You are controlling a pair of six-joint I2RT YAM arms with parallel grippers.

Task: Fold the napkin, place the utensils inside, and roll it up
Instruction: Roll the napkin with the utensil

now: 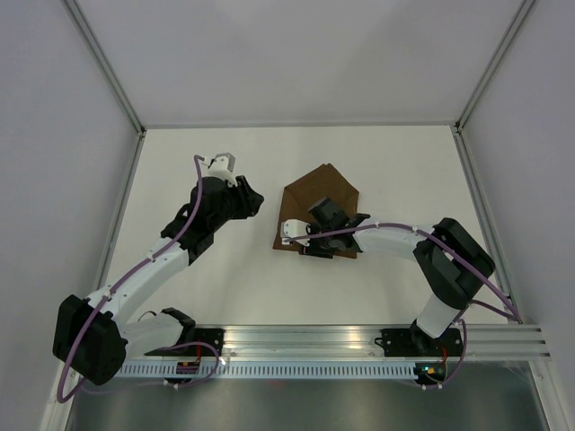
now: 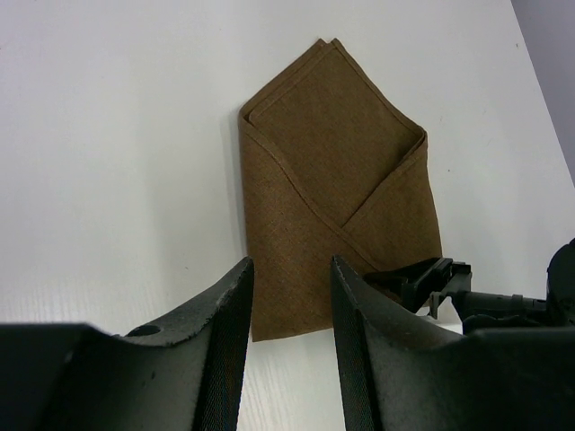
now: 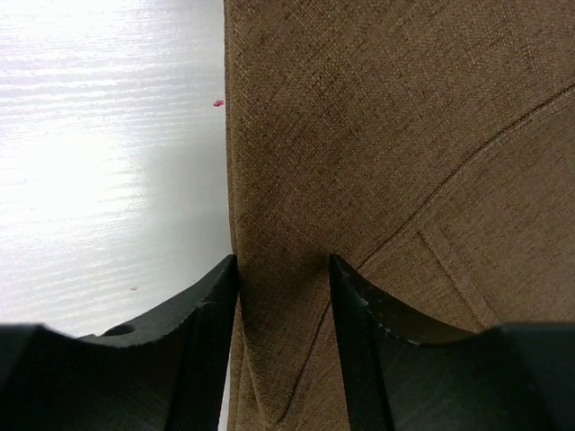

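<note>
The napkin (image 1: 320, 208), folded envelope-style right of the worktop's centre, has its near edge between the right gripper's (image 3: 283, 296) closing jaws, apparently to start rolling; the left gripper (image 2: 292, 296) hovers open, empty.

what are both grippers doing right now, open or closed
Left gripper: open, holding nothing, off the cloth.
Right gripper: closing on an edge fold of the dark brown folded cloth napkin.

You couldn't see the knife anywhere. The right arm (image 1: 386, 235) covered the napkin's (image 1: 314, 193) near part from above, and the right wrist view cut the cloth off at its edges.
</note>
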